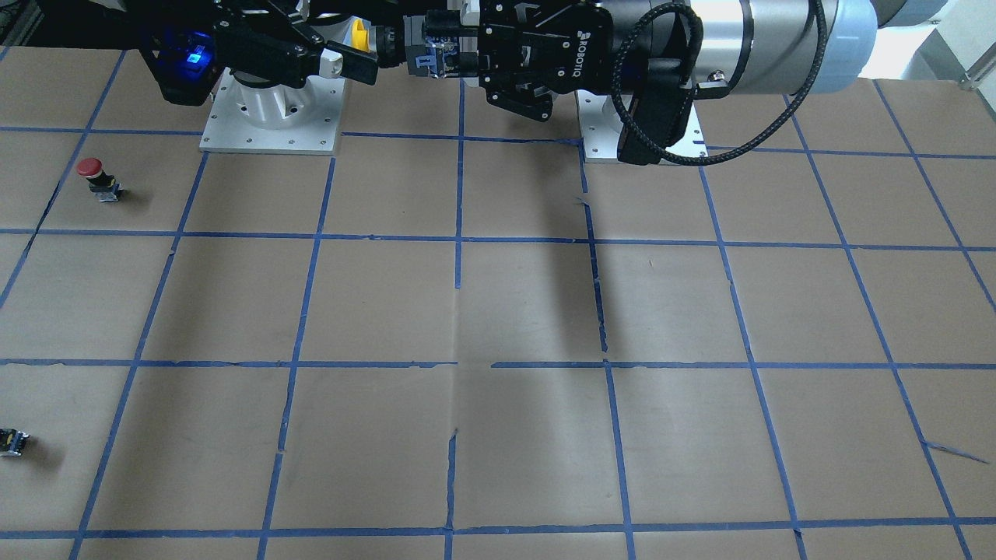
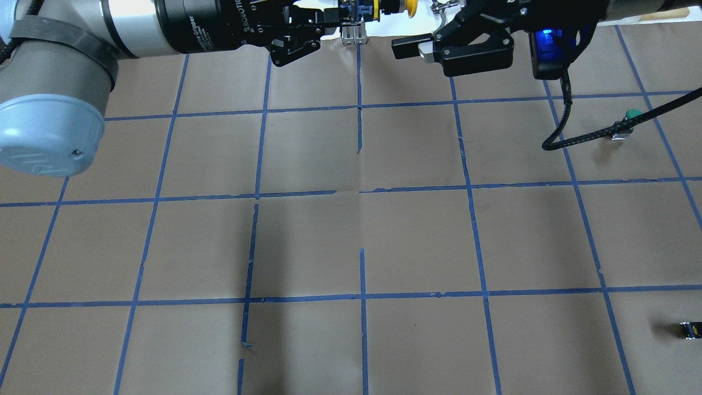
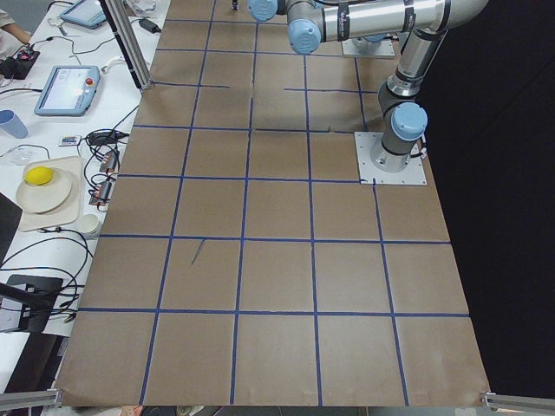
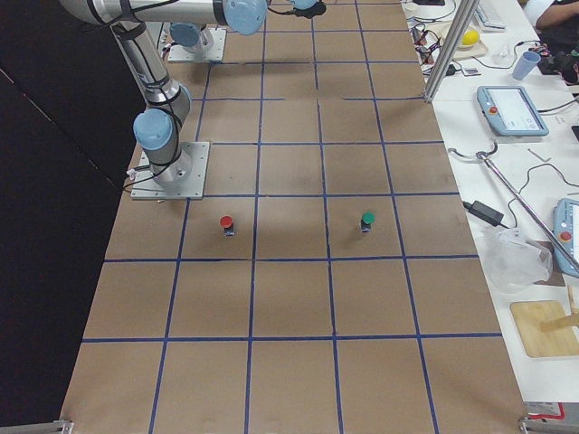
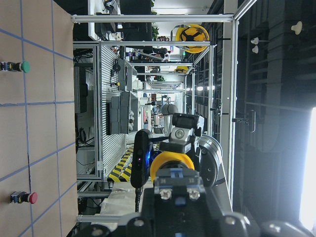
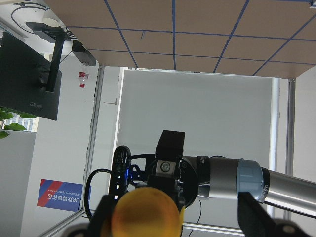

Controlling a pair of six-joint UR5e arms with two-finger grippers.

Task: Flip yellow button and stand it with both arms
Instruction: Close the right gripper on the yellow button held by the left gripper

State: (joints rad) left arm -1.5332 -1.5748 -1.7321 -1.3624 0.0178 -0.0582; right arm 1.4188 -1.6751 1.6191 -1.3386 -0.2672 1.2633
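The yellow button [image 2: 407, 6] is held in the air, lying sideways, at the table's far edge between the two robot bases. My left gripper [image 2: 346, 16] is shut on its black-and-grey body [image 1: 430, 51], with the yellow cap [image 1: 359, 35] pointing toward my right gripper. My right gripper [image 2: 412, 26] is open, its fingers [image 1: 352, 66] spread on either side of the cap without closing on it. In the right wrist view the cap [image 6: 145, 215] fills the space between the open fingers [image 6: 254, 215]. The left wrist view shows the cap [image 5: 170, 162] past the body.
A red-capped button [image 1: 98, 179] stands on the brown table [image 1: 498, 311] on my right side. A green-capped button [image 2: 629, 117] stands farther out. The right arm's cable [image 2: 581, 137] hangs over the table.
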